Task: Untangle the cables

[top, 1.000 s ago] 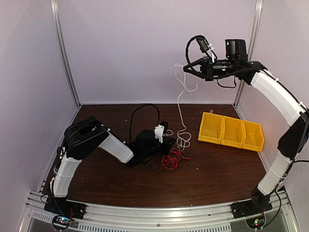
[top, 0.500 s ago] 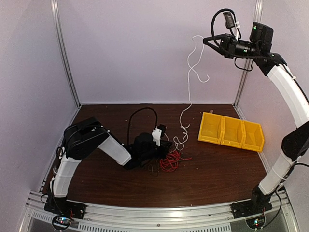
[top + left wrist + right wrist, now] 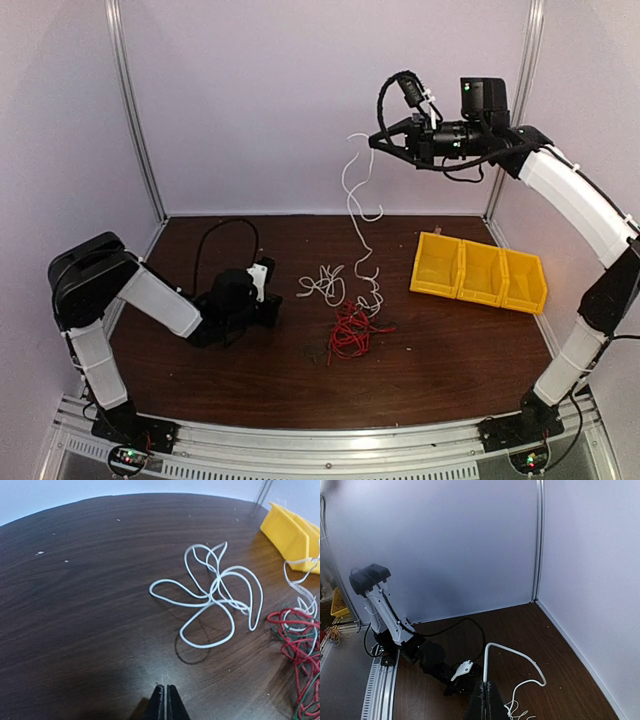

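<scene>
White cable hangs over the table (image 3: 450,370)
Yellow bin (image 3: 480,275) right. The raised right gripper (image 3: 377,143) pinches the white cable (image 3: 355,215), which trails down to the red cable (image 3: 350,330) mid-table. The left gripper (image 3: 164,702), low, is closed and empty, near white loops (image 3: 215,595).

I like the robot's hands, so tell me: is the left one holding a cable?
No, the left gripper is shut on nothing; the white cable lies loose on the table ahead.
</scene>
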`<state>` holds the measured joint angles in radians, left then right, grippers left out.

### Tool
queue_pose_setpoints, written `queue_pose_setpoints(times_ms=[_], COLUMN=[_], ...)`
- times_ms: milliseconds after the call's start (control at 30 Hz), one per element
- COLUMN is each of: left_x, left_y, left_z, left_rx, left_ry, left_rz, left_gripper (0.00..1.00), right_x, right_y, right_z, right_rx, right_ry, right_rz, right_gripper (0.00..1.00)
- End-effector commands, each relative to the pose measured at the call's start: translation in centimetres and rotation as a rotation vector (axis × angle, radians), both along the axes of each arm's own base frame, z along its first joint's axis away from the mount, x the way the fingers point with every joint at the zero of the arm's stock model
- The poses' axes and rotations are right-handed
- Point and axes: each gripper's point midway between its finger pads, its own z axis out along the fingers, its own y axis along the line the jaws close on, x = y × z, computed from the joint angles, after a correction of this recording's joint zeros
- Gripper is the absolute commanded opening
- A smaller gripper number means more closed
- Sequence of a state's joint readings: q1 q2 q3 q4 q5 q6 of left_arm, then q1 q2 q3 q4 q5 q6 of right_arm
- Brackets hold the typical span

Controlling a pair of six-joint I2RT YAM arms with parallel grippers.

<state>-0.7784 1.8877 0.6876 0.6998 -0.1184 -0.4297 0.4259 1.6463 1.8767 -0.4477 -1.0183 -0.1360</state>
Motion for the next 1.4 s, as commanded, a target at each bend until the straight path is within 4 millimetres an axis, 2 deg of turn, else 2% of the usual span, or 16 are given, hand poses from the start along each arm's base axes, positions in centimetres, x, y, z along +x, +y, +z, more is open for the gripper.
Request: queue_pose_setpoints(times_ms=[0, 100, 167, 200, 267, 500, 700, 867, 1000, 1033, 1133, 1267, 1367], left_x=[-0.5, -1.8, -2.0, -1.9, -2.0, -1.8, -1.4, 0.7, 2.6, 2.8, 3.4, 3.8, 3.4], left_y=[0.4, -2.6, -4.4, -5.2, -7.3, -12.1, -15.0, -17.9, -19.9, -20.6, -22.1, -22.6, -22.9], left_z=[4.8, 8.7, 10.4, 10.9, 11.7, 12.5, 11.5, 11.0, 10.0, 10.3, 8.4, 6.1, 4.6], left_rx=[-0.035, -0.104, -0.123, -0.134, -0.169, -0.253, -0.266, -0.300, -0.349, -0.365, -0.368, -0.364, -0.353], left_ry=[-0.107, -0.200, -0.244, -0.251, -0.250, -0.297, -0.274, -0.283, -0.314, -0.321, -0.285, -0.238, -0.194], left_rz=[-0.040, -0.180, -0.215, -0.223, -0.273, -0.356, -0.422, -0.388, -0.360, -0.370, -0.390, -0.376, -0.398], left_gripper=[0.13, 0.46, 0.63, 0.67, 0.69, 0.67, 0.67, 0.66, 0.56, 0.51, 0.35, 0.20, 0.16], right_x=[-0.3, 0.8, 1.4, 1.6, 1.8, 1.4, 0.7, 0.1, -0.4, -0.5, -0.7, -0.4, -0.1], right_y=[2.0, 2.0, 1.8, 1.7, 1.7, 1.4, 1.1, 1.1, 0.9, 0.8, -0.1, -1.7, -3.4], right_z=[-1.1, -0.1, 0.6, 0.7, 1.0, 1.3, 2.4, 3.2, 4.1, 4.5, 5.7, 7.5, 9.7], right_rx=[-0.027, -0.009, 0.008, 0.016, 0.030, 0.047, 0.063, 0.078, 0.096, 0.102, 0.129, 0.174, 0.197], right_ry=[-0.013, -0.027, -0.034, -0.029, -0.019, -0.011, -0.025, -0.025, -0.025, -0.029, -0.027, -0.029, -0.077], right_rz=[0.025, 0.001, -0.014, -0.021, -0.025, -0.033, -0.029, -0.011, 0.005, 0.005, 0.002, -0.001, -0.029], right_gripper=[0.00, 0.00, 0.00, 0.00, 0.00, 0.00, 0.00, 0.00, 0.00, 0.00, 0.00, 0.00, 0.00])
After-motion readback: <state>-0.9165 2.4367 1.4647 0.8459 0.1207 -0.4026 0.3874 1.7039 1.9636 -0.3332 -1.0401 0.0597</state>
